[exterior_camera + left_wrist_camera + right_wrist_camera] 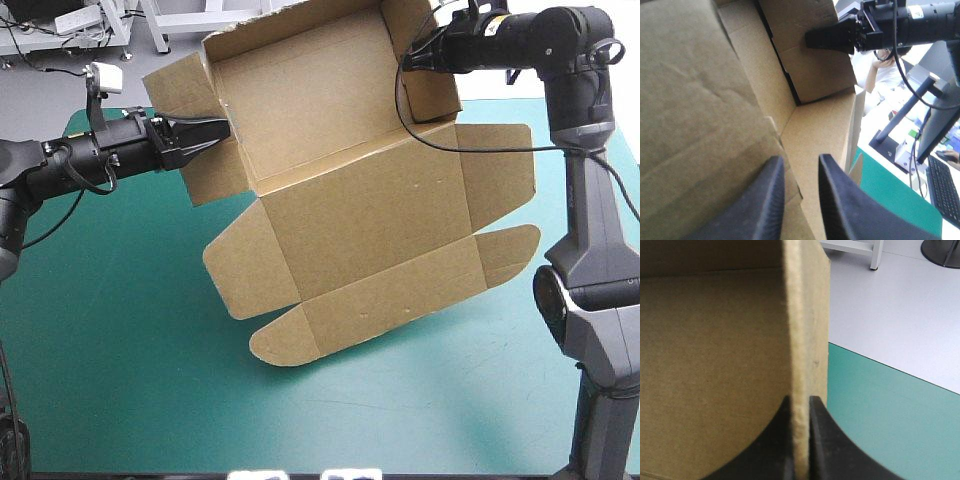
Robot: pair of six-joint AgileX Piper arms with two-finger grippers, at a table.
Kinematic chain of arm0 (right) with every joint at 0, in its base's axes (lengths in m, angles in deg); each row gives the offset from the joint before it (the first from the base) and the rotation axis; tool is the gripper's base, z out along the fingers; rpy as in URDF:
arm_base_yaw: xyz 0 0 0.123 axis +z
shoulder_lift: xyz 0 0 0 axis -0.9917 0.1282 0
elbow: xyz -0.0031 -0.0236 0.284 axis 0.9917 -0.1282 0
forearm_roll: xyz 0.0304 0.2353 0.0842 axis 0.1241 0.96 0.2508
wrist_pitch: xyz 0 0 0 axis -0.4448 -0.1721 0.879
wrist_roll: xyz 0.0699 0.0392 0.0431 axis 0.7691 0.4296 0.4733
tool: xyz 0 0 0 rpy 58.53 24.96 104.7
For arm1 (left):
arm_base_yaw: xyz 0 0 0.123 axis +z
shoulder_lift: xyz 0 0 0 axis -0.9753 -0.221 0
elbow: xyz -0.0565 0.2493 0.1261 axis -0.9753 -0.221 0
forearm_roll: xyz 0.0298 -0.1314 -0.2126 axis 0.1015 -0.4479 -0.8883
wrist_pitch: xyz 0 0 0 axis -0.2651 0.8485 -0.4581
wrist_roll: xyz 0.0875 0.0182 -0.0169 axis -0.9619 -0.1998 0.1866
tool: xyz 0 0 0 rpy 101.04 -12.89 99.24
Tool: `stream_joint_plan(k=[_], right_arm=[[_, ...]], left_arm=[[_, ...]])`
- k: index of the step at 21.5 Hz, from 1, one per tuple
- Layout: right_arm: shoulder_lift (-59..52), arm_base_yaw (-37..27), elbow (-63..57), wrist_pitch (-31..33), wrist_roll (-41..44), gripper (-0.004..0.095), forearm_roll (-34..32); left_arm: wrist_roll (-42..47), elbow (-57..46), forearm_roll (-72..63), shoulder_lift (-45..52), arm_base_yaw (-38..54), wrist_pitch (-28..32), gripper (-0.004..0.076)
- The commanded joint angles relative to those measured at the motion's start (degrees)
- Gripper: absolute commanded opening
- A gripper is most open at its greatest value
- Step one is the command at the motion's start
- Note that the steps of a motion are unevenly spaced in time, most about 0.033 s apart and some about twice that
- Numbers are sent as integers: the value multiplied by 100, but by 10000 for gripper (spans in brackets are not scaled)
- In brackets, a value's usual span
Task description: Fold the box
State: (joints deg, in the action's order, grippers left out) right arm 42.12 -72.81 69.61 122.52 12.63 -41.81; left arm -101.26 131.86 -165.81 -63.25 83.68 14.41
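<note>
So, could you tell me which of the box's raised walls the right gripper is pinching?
The right-hand side wall, its edge between the right gripper's fingers; the left gripper is part open at the opposite wall.

The teal-green covered table (130,400) lies below the tilted brown box (370,230), which is held up.

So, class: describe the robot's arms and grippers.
The left arm and right arm are black tubes, the right grey lower down. The left gripper and right gripper each have two broad black fin-shaped fingers. A black cable leaves the right wrist.
</note>
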Motion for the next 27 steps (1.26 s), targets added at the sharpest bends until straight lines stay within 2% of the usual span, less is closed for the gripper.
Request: stream_joint_plan(k=[1, 4, 5, 6, 7, 9, 10, 12, 14, 17, 21, 23, 27], right_arm=[[-342, 4, 127, 19, 44, -19, 58], [-342, 4, 127, 19, 44, -20, -59], [-342, 4, 127, 19, 44, -20, -124], [-342, 4, 127, 19, 44, -20, -133], [-354, 4, 127, 19, 44, -20, -214], [-368, 4, 127, 19, 44, -20, -245], [-377, -9, 127, 19, 44, -20, -254], [-377, -69, 127, 19, 44, -20, -269], [-403, -240, 127, 19, 154, -20, -245], [-526, -659, 127, 19, 184, -20, 183], [-724, -1075, 127, 19, 184, -19, 294], [-760, -1132, 127, 19, 171, -20, 477], [-760, -1146, 127, 19, 148, -19, 671]], left_arm=[[-24, 197, -741, 201, -28, 398, 182], [-67, 293, -809, 201, -28, 859, 182], [-312, 367, -798, 201, -28, 1427, 182], [-358, 395, -798, 201, -28, 1688, 182], [-457, 395, -836, 201, -28, 2472, 182], [-457, 395, -736, 165, -28, 3405, 182], [-457, 395, -708, 119, -28, 3769, 182], [-479, 395, -694, -18, -28, 4032, 182], [-479, 395, -694, -159, 85, 4055, 182], [-479, 395, -694, -388, 351, 3976, 182], [-455, 395, -694, -551, 661, 3779, 182], [-455, 395, -694, -621, 662, 3443, 182], [-455, 395, -822, -725, 651, 2250, 182]])
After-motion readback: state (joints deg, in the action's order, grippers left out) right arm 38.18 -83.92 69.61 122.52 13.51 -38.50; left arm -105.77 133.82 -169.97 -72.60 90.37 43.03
